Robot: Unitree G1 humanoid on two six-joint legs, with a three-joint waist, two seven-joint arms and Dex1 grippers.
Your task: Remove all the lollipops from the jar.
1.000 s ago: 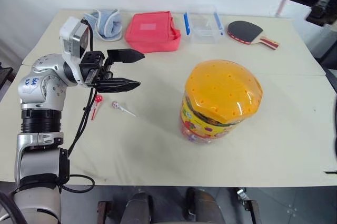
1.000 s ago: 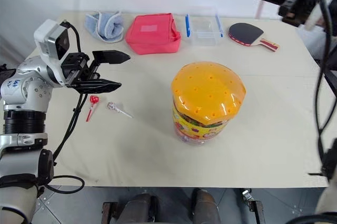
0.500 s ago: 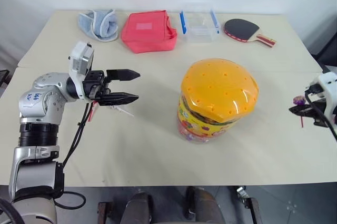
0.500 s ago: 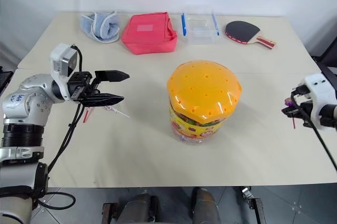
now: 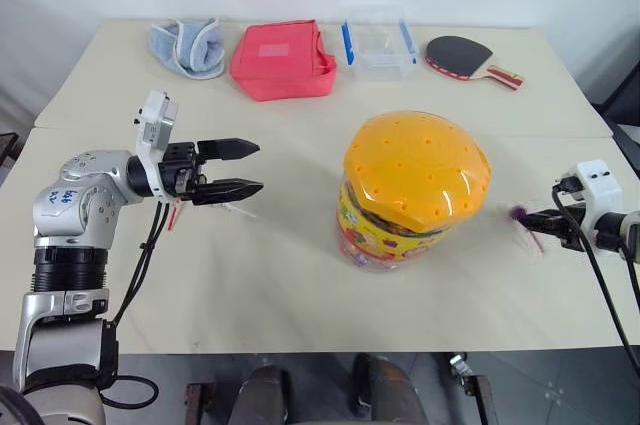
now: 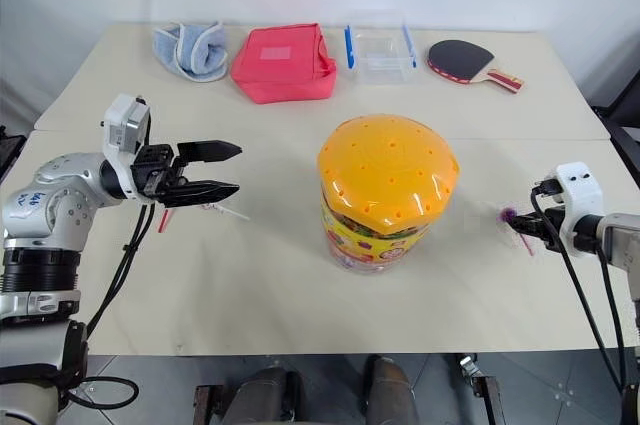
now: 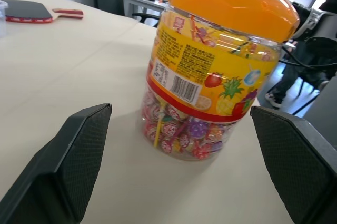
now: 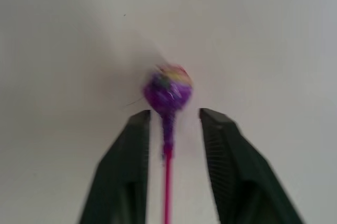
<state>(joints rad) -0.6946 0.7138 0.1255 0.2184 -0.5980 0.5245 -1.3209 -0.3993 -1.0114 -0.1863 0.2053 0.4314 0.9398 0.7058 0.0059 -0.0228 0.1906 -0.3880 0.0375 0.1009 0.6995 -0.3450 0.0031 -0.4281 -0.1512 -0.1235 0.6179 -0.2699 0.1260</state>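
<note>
At the right edge of the frame the right gripper (image 8: 171, 129) has its jaws parted around a purple lollipop (image 8: 168, 90), whose stick runs free between them, so it looks just let go onto the bench (image 5: 300, 285). At left centre the left gripper (image 5: 240, 167) hangs with jaws wide open and empty above two more lollipops (image 6: 222, 210) lying on the bench. The jar (image 5: 414, 185) stands mid-frame, lid on and its base still packed with sweets, so much seems left to do.

Both head views look forward and down over the same counter (image 5: 300, 295). The left wrist view faces the jar (image 7: 221, 66) close and level; the right wrist view looks down at the counter from close above.
</note>
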